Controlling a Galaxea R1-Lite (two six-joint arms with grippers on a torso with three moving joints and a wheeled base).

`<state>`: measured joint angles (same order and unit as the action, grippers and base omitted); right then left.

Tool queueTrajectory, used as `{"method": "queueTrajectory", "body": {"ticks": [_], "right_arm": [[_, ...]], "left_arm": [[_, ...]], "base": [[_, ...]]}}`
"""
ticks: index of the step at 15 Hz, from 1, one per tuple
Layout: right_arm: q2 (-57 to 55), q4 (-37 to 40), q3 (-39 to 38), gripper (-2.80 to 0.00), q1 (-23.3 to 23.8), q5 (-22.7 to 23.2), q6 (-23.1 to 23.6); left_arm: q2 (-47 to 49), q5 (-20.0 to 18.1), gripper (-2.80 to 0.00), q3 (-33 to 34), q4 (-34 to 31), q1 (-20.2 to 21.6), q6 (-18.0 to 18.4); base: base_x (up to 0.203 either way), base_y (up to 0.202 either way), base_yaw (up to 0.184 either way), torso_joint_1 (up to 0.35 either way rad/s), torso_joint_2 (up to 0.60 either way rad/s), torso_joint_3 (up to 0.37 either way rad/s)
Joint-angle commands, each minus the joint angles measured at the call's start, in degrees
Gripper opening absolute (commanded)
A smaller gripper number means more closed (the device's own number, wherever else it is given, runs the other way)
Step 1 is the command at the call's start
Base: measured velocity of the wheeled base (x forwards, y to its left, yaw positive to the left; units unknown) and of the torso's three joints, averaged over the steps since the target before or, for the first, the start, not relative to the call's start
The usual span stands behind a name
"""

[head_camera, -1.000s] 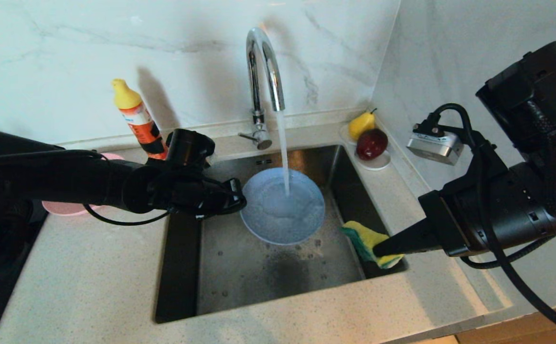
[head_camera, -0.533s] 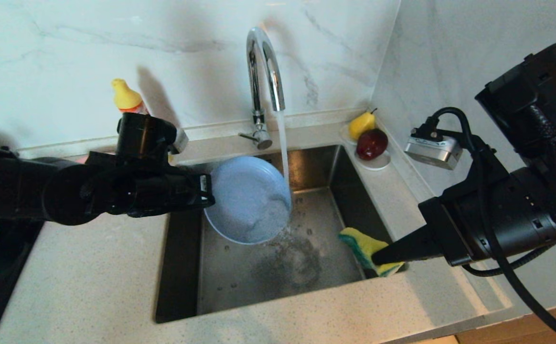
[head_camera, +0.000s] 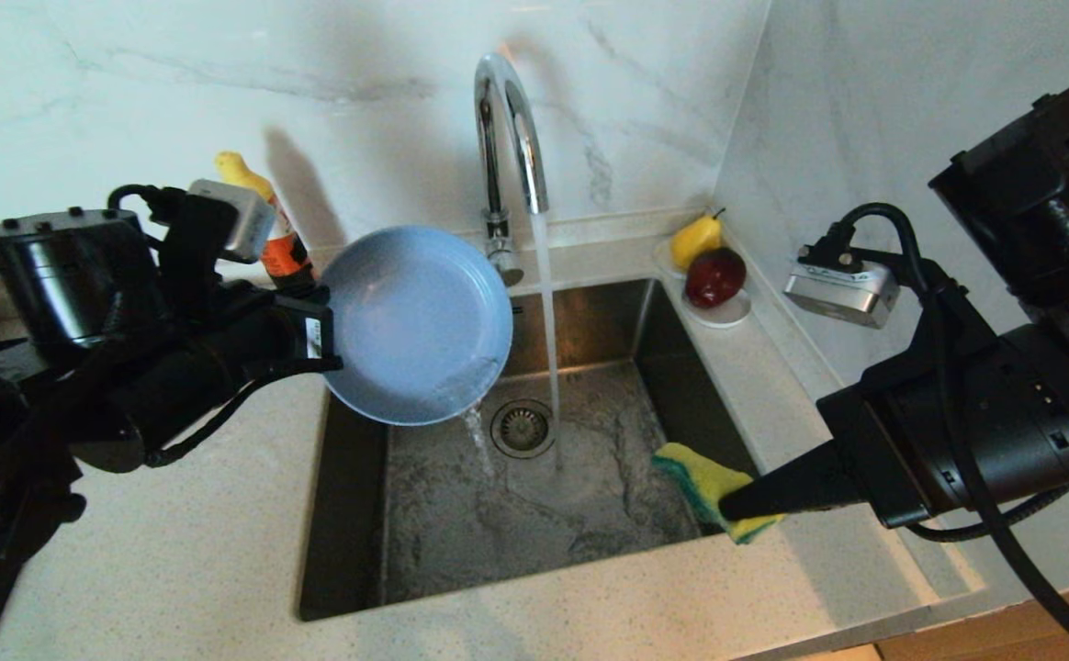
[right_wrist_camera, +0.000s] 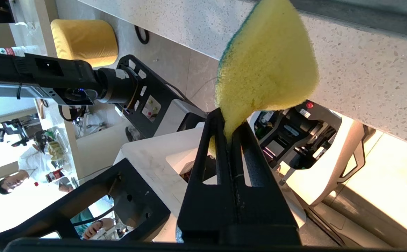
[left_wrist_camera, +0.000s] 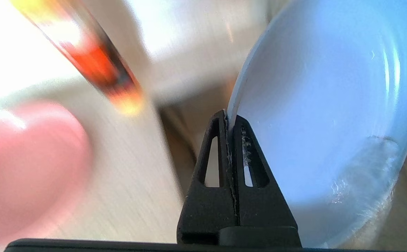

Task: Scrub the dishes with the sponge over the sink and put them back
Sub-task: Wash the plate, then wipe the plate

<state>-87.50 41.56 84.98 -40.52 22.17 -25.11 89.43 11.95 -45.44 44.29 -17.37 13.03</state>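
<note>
Left gripper: the left gripper (head_camera: 321,338), at centre-left of the head view, is clamped on the rim of the large round pale-blue plastic plate (head_camera: 417,326); in the left wrist view its two fingers (left_wrist_camera: 239,164) pinch the plate's edge (left_wrist_camera: 329,115) with no gap showing.
Plate: tilted up on edge, its hollow face turned towards the camera, over the upper-left corner of the square brushed-steel sink (head_camera: 534,496); a thin run of water drips from its low edge into the basin.
Right gripper: the right gripper (head_camera: 735,500), at lower right of the head view, is closed on a corner of the small yellow sponge with a green face (head_camera: 704,477), at the sink's right wall.
Tap: the tall chrome arched tap (head_camera: 509,119) is running, its stream falling just right of the plate and not touching it.
Key relation: the pink plate (left_wrist_camera: 28,168) shows only as a blur in the left wrist view, on the counter to the plate's left, away from the sink. The left arm holds the plate and is nearer that counter, so I judge putting it back falls to that arm, carrying leftwards.
Risk: the plate is wet and held only by its rim; it could slip.
Other: a yellow-capped orange bottle (head_camera: 268,229) stands behind the left arm.
</note>
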Motion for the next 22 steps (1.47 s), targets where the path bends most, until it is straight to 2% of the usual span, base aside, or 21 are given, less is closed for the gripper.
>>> {"method": "queueTrajectory", "body": {"ticks": [1,3,6,8,9,11,13,15,17,18,22], "right_arm": [[-0.12,0.19,-0.02,-2.8,-0.08,0.15,-0.12],[-0.47,0.19,-0.04,-2.8,0.0,0.15,-0.12],[-0.47,0.19,-0.08,-2.8,0.0,0.15,-0.03],[-0.17,0.1,-0.48,-2.8,-0.04,0.15,-0.03],[0.05,-0.06,-0.86,-2.8,0.0,0.23,0.14],[0.05,-0.09,-0.87,-2.8,-0.08,0.24,0.23],[0.05,-0.34,-0.69,-2.8,-0.08,0.33,0.41],[0.0,-0.48,0.13,-2.8,-0.22,0.49,0.59],[-0.68,-0.44,1.5,-2.8,-1.47,0.6,0.46],[-1.18,-0.48,2.12,-2.8,-2.55,0.67,0.42],[-4.64,-0.42,6.83,-2.8,-6.43,0.74,0.25]], "left_arm": [[-2.77,0.04,-2.8,2.24,6.44,0.06,0.63],[-3.83,-0.48,-2.8,3.64,6.81,0.06,0.89],[-4.26,-2.2,-2.8,5.63,11.44,0.06,0.59],[-4.26,-2.8,-2.8,5.71,10.91,0.06,-0.88],[-4.19,-2.76,-2.8,5.83,10.68,0.06,-2.82],[-4.5,-2.8,-2.8,5.76,6.67,0.01,-5.77],[-6.15,-3.82,-2.8,5.62,-1.01,-0.02,-8.75],[-9.31,-9.08,-2.8,5.54,-11.7,-0.03,-13.34],[-12.98,-16.35,-2.8,5.72,-19.06,-0.03,-18.64],[-13.82,-18.74,-2.8,6.33,-21.86,-0.03,-19.59],[-15.07,-21.11,-2.8,10.25,-22.79,-0.78,-19.89]], "base": [[0.0,0.0,0.0,0.0,0.0,0.0],[0.0,0.0,0.0,0.0,0.0,0.0],[0.0,0.0,0.0,0.0,0.0,0.0],[0.0,0.0,0.0,0.0,0.0,0.0],[0.0,0.0,0.0,0.0,0.0,0.0],[0.0,0.0,0.0,0.0,0.0,0.0],[0.0,0.0,0.0,0.0,0.0,0.0],[0.0,0.0,0.0,0.0,0.0,0.0],[0.0,0.0,0.0,0.0,0.0,0.0],[0.0,0.0,0.0,0.0,0.0,0.0],[0.0,0.0,0.0,0.0,0.0,0.0]]}}
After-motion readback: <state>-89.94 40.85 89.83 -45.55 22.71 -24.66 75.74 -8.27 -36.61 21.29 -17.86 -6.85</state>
